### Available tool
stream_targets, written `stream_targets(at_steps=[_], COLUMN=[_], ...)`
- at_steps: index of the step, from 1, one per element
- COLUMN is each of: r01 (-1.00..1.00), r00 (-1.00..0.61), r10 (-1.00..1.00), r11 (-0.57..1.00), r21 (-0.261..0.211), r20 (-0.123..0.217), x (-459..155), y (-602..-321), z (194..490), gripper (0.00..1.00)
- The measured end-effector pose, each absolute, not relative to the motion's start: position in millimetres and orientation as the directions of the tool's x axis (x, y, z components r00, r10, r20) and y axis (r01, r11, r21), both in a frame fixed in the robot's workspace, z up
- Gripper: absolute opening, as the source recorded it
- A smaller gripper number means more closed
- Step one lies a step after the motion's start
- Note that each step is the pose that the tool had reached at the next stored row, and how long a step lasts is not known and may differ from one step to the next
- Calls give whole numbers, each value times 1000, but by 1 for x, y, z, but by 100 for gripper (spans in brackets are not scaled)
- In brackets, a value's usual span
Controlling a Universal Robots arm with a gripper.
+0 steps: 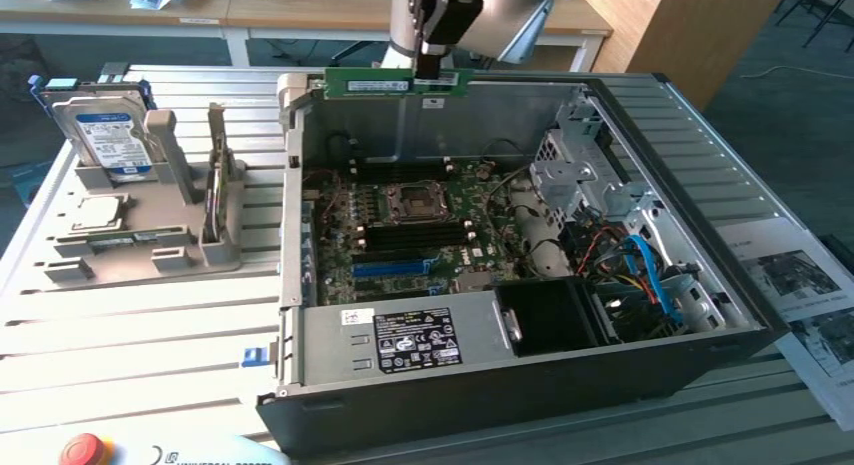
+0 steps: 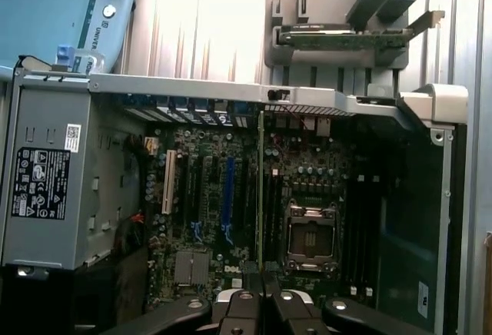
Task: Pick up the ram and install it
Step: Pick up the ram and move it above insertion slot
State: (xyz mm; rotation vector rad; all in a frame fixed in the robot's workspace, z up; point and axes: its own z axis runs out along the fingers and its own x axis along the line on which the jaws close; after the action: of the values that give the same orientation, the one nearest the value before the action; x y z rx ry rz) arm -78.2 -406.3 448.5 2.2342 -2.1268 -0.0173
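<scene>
So, ram clamped and hanging over the open case

Exterior view first. The gripper (image 1: 430, 77) was closed on the ram (image 1: 387, 83), pinching it nearer one end, so most of the stick poked out sideways from the fingers. It looked like a thin, flat green board with a pale label, held level and on edge, right over the inside of the open case (image 1: 507, 405). Below the gripper sat the motherboard (image 1: 461, 200), busy green, with the square metal CPU socket (image 1: 414, 202) and long black memory slots (image 1: 400, 172) on either side of it. Well off from the gripper, toward the exterior view's left, a boxy silver hard drive (image 1: 107, 135) stood in a grey fixture (image 1: 134, 255).

Wrist view next. Looking down past the gripper (image 2: 262, 296), the ram (image 2: 260, 197) showed edge-on as a skinny line running straight out from between the dark fingers, apart from the board underneath. The CPU socket (image 2: 310, 235) lay just beside that line, and the memory slots (image 2: 355, 231) ran parallel to it.

My take on doing this bit well was to keep the stick square and parallel to its slot, not let it twist in that off-centre grip, and go straight down so both ends seated evenly. I couldn't tell whether the slot latches were open or which way the notch faced.
</scene>
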Motion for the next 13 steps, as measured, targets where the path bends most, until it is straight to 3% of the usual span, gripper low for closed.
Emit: stream_targets(at_steps=[13], r01=[-998], r00=[50], r10=[-998], r11=[-49], r21=[32], r20=[30], x=[-78], y=[-410], z=[448], gripper=[12])
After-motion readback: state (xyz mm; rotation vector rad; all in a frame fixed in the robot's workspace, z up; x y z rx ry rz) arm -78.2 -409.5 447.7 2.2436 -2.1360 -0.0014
